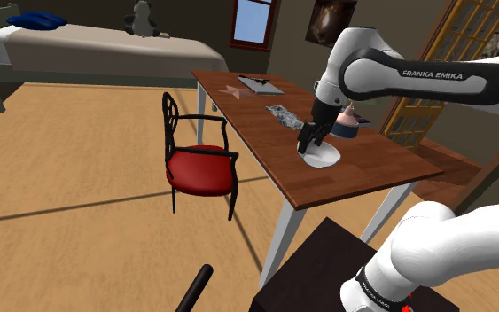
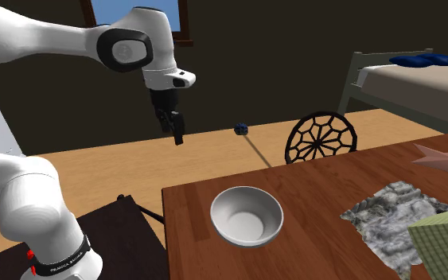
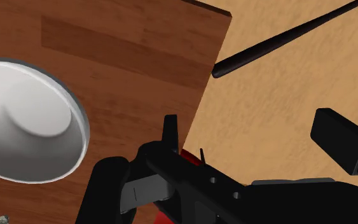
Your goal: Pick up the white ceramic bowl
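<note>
A white bowl [image 1: 324,158] sits upright on the brown wooden table [image 1: 265,142], near the edge closest to the stand. It has nothing in it [image 2: 247,215]. My black gripper [image 1: 313,139] hangs high up and off to the side of the bowl, on the shoulder view's left side, with its fingers apart and nothing between them. From the second exterior view the gripper [image 2: 173,127] is well above the table and clear of the bowl. In the wrist view the bowl [image 3: 28,124] lies off to one side of the fingers, close to the table's edge.
A black chair with a red seat [image 1: 201,168] stands beside the table. On the table lie a grey patterned cloth [image 1: 283,114], a flat grey item [image 1: 261,85] and a pink object [image 1: 348,120]. A black rod [image 3: 285,41] lies on the floor. A bed [image 1: 88,44] stands behind.
</note>
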Robot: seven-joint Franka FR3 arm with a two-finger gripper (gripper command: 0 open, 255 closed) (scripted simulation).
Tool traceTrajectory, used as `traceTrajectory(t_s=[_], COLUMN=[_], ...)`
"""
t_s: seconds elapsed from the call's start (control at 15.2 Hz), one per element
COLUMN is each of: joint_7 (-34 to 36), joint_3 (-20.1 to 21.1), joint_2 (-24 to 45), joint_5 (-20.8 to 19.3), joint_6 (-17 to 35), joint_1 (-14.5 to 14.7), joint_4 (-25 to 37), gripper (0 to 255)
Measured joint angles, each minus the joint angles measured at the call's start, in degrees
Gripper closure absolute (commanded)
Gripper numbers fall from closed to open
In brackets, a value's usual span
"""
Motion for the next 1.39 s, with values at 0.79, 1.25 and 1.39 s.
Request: traceTrajectory(t_s=[0.79,1.25,1.39], joint_7=[-9.0,-11.8,-11.7], joint_3=[-9.1,-12.1,-12.2], joint_2=[14.7,21.3,22.0], joint_5=[-7.9,-9.4,-9.5], joint_6=[15.0,21.6,23.2], joint_1=[-5.9,-7.6,-7.6], joint_4=[1.2,2.0,1.1], gripper=[0,0,0])
